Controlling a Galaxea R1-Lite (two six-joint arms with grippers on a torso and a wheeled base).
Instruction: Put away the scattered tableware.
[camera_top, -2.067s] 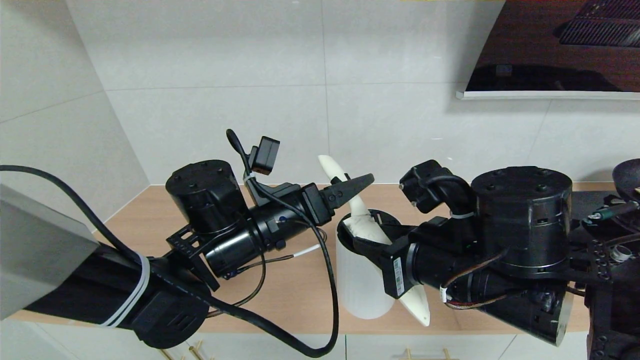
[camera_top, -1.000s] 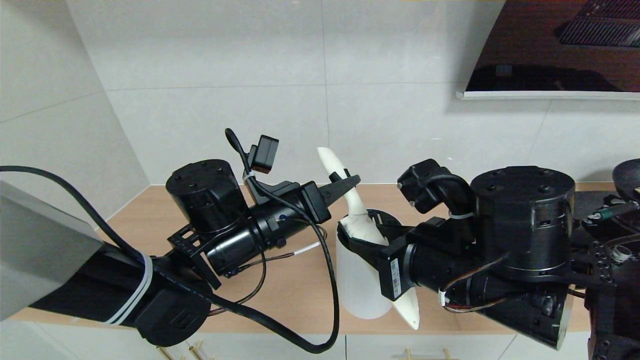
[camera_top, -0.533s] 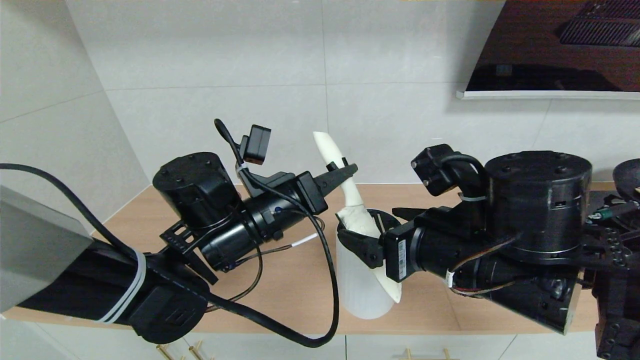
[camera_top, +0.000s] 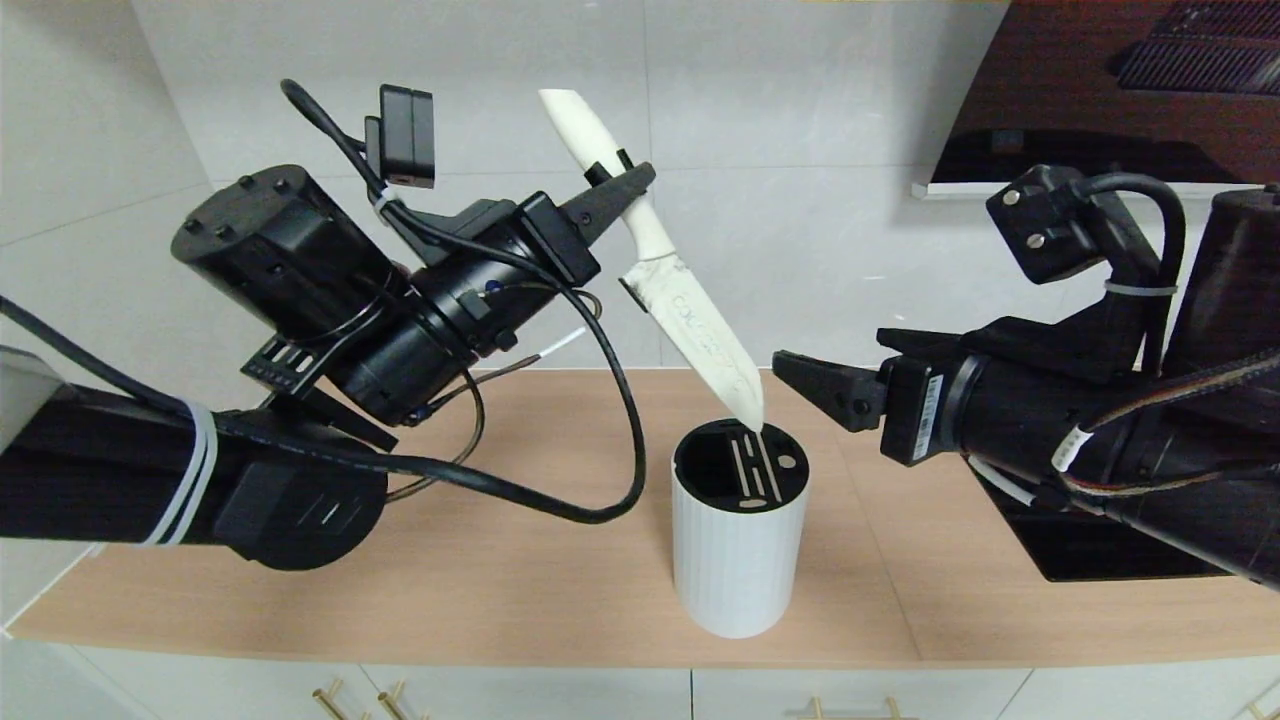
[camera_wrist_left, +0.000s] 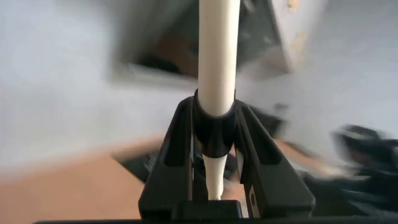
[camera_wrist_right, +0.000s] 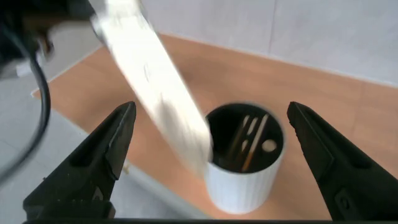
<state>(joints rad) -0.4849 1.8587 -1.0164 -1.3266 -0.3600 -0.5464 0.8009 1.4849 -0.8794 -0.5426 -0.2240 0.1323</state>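
A white ceramic knife (camera_top: 668, 278) hangs point-down over a white ribbed knife holder (camera_top: 738, 530) on the wooden counter, its tip just above the slotted black top. My left gripper (camera_top: 622, 190) is shut on the knife's handle (camera_wrist_left: 217, 56), high at the upper left. My right gripper (camera_top: 800, 380) stands open to the right of the blade, empty. In the right wrist view the blade (camera_wrist_right: 163, 93) slants in front of the holder (camera_wrist_right: 242, 165), between my right fingers (camera_wrist_right: 109, 155).
The wooden counter (camera_top: 520, 570) runs along a tiled wall. A black cooktop (camera_top: 1100, 550) lies at the right under my right arm, with a dark range hood (camera_top: 1120, 90) above. Cabinet handles (camera_top: 340, 700) show below the counter's front edge.
My left gripper has lifted the knife up out of the right gripper's grasp. The right gripper let go, opened and drew back to the right. The blade now hangs above the holder.
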